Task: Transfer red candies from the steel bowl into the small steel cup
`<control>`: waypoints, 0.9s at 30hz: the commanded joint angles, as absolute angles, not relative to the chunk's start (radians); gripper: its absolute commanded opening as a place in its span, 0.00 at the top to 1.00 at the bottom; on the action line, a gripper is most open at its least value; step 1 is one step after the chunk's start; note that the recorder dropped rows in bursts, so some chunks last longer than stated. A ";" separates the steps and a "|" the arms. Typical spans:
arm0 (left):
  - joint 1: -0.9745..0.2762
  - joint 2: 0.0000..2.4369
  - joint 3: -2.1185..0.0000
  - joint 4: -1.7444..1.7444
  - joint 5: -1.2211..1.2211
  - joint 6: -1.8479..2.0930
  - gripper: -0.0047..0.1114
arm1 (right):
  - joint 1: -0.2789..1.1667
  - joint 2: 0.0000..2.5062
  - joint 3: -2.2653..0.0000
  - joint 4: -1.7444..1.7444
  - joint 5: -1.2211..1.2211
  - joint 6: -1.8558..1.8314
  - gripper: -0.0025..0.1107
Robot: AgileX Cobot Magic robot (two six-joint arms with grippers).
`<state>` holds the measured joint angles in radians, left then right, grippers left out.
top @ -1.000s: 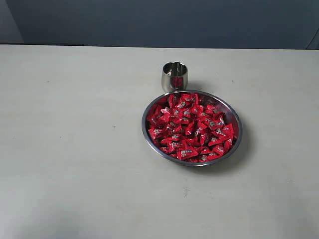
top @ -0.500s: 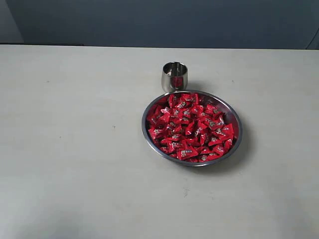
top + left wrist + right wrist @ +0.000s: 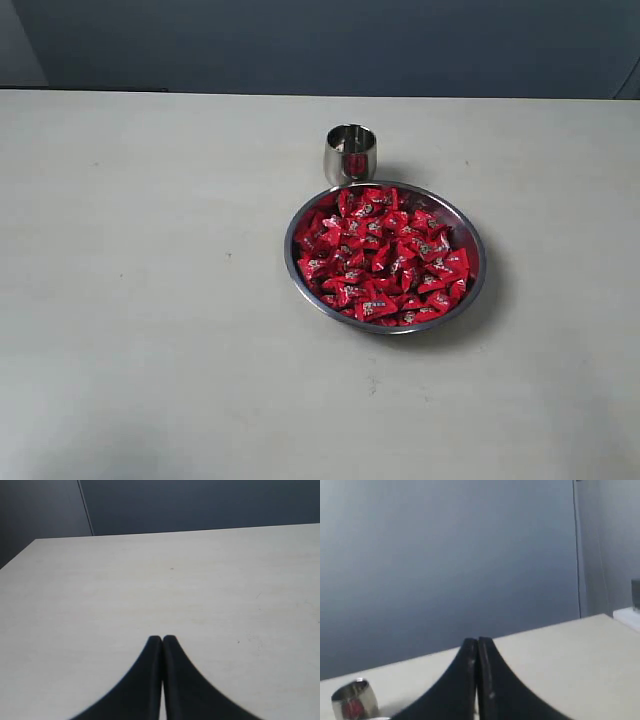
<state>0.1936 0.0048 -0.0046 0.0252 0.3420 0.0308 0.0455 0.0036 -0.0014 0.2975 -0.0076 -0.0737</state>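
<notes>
Nothing on the table has moved: small steel cup (image 3: 350,155) sits at 11 o'clock of steel bowl (image 3: 472,238); left claw (image 3: 162,639) and right claw (image 3: 478,640) are fully closed, empty.

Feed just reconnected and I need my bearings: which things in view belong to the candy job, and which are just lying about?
Job: red candies, heaped in the steel bowl; small steel cup, beside the bowl.
Not the job: table; a dark object seen only in the right wrist view, too small to identify.

lab-like — pale table (image 3: 150,300), grey wall (image 3: 300,40)
</notes>
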 commanded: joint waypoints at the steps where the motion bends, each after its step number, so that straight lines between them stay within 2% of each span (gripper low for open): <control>1: 0.187 0.000 0.000 0.027 0.334 0.029 0.96 | 0.040 0.000 0.000 0.300 -0.173 -0.075 0.98; 13: 0.187 0.000 0.000 0.027 0.334 0.029 0.96 | 0.040 0.000 0.000 0.368 -0.350 0.130 0.98; 18: 0.187 0.000 0.000 0.027 0.334 0.029 0.96 | 0.040 0.017 -0.148 0.233 -0.134 0.174 0.98; 27: 0.187 0.000 0.000 0.027 0.334 0.029 0.96 | 0.071 0.417 -0.526 0.102 0.142 0.147 0.98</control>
<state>0.1936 0.0048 -0.0046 0.0252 0.3420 0.0308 0.0479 0.3006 -0.4157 0.1515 0.0491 0.1752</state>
